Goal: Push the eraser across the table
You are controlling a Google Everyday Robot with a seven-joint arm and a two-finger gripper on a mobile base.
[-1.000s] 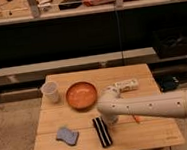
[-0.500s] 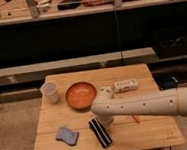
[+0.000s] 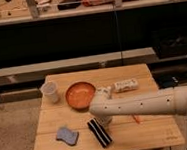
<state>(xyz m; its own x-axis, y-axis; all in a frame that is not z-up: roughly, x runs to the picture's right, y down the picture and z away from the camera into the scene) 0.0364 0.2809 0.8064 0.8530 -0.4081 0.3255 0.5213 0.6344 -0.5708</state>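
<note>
The eraser [image 3: 99, 132], a long black block with thin white stripes, lies at a slant near the front edge of the light-wood slatted table [image 3: 153, 133]. My white arm reaches in from the right across the middle of the table. The gripper [image 3: 104, 120] hangs under the arm's end, right at the eraser's far end, and is mostly hidden by the arm. I cannot tell if it touches the eraser.
A blue-grey wavy sponge [image 3: 67, 135] lies left of the eraser. An orange bowl [image 3: 80, 94] and a white cup [image 3: 50, 92] stand at the back left. A white packet [image 3: 126, 85] lies at the back right. An orange carrot tip [image 3: 137, 119] shows under the arm.
The arm's end has swung a little to the left toward the eraser. The eraser has turned a little, its far end swinging left.
</note>
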